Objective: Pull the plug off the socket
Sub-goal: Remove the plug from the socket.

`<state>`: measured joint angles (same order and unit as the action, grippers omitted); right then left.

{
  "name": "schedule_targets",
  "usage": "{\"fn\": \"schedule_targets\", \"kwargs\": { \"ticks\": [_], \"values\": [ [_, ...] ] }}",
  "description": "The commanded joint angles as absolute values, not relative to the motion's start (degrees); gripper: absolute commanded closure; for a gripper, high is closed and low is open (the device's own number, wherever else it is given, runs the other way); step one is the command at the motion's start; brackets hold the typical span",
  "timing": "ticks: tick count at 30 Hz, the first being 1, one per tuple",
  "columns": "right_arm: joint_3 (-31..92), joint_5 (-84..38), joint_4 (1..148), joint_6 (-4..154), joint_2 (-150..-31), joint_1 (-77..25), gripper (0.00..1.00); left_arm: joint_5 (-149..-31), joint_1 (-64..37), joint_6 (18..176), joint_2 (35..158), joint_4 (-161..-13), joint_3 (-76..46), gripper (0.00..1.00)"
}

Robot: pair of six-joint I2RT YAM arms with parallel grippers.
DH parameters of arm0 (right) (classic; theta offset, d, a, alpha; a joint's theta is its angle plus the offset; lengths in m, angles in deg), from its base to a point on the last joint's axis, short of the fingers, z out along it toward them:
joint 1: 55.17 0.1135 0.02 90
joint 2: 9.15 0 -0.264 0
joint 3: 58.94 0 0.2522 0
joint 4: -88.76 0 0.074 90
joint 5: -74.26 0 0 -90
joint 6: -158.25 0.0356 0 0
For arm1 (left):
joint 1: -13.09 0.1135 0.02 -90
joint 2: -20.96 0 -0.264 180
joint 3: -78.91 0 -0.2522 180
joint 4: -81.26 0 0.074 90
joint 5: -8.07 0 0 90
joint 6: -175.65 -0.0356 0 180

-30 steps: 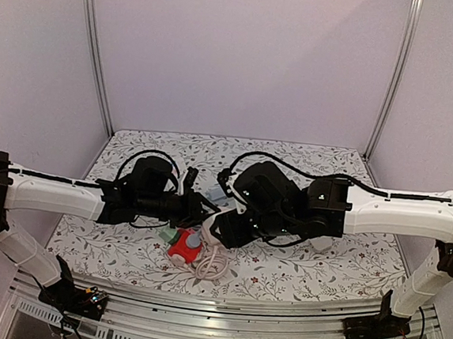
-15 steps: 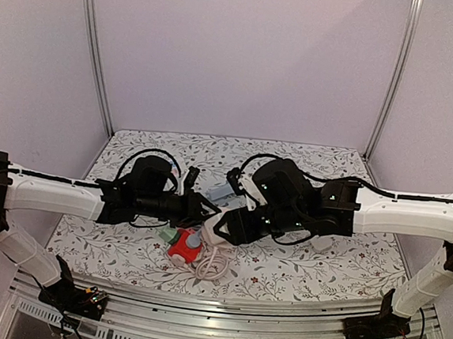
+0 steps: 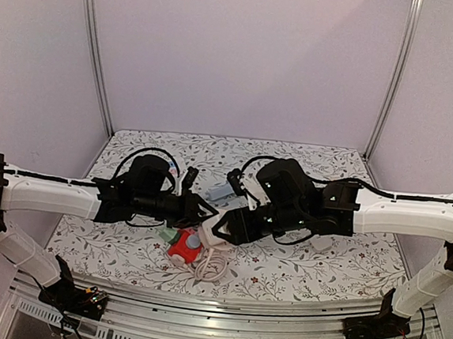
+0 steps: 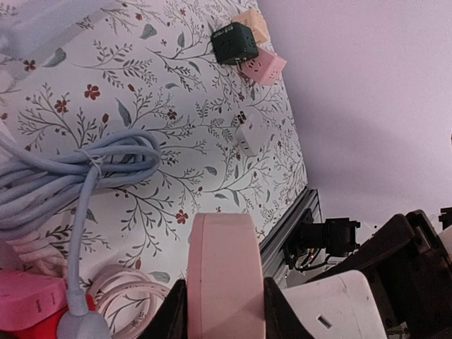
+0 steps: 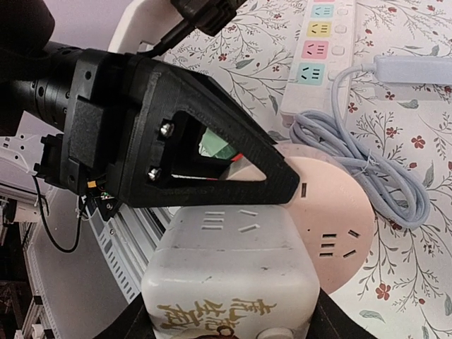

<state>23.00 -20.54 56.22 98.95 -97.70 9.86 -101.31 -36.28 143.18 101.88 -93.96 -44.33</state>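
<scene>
My left gripper (image 4: 224, 307) is shut on the rim of a round pink socket (image 4: 223, 261) and holds it edge-on above the table. My right gripper (image 5: 229, 318) is shut on a white cube plug (image 5: 233, 268) with gold characters. The plug sits against the slotted face of the pink socket (image 5: 335, 222). I cannot tell whether its prongs are still seated. In the top view the left gripper (image 3: 205, 209) and right gripper (image 3: 223, 226) meet at the table's middle front. The white plug also shows in the left wrist view (image 4: 339, 304).
Below the grippers lie a red socket (image 3: 184, 247), a green block (image 3: 167, 234) and a coiled white cable (image 3: 212, 265). A bundled blue-grey cable (image 4: 85, 169) and a white power strip (image 5: 318, 42) lie nearby. Green (image 4: 236, 42) and pink (image 4: 265, 66) cubes sit far off.
The right wrist has shifted to the right and turned a little. The left arm has moved very slightly left. Both grippers keep their hold.
</scene>
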Motion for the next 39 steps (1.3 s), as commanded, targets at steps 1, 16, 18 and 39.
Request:
{"fn": "schedule_targets", "kwargs": {
  "ticks": [1, 16, 18, 39],
  "values": [
    [22.9, -25.0, 62.7, 105.3, -97.0, 7.6, 0.73, -105.7, -37.0, 136.0, 99.8, -98.0, -43.6, 0.88],
    [31.7, -11.8, 47.1, 96.6, -99.6, 11.3, 0.75, -100.0, -36.9, 139.9, 101.8, -92.1, -42.3, 0.90],
    [32.8, -10.2, 45.5, 95.7, -100.2, 11.9, 0.75, -99.3, -36.8, 140.3, 101.9, -91.5, -42.3, 0.90],
    [35.5, -7.8, 43.4, 95.2, -101.1, 13.3, 0.73, -100.0, -36.7, 139.8, 101.8, -94.1, -43.5, 0.90]
  ]
}}
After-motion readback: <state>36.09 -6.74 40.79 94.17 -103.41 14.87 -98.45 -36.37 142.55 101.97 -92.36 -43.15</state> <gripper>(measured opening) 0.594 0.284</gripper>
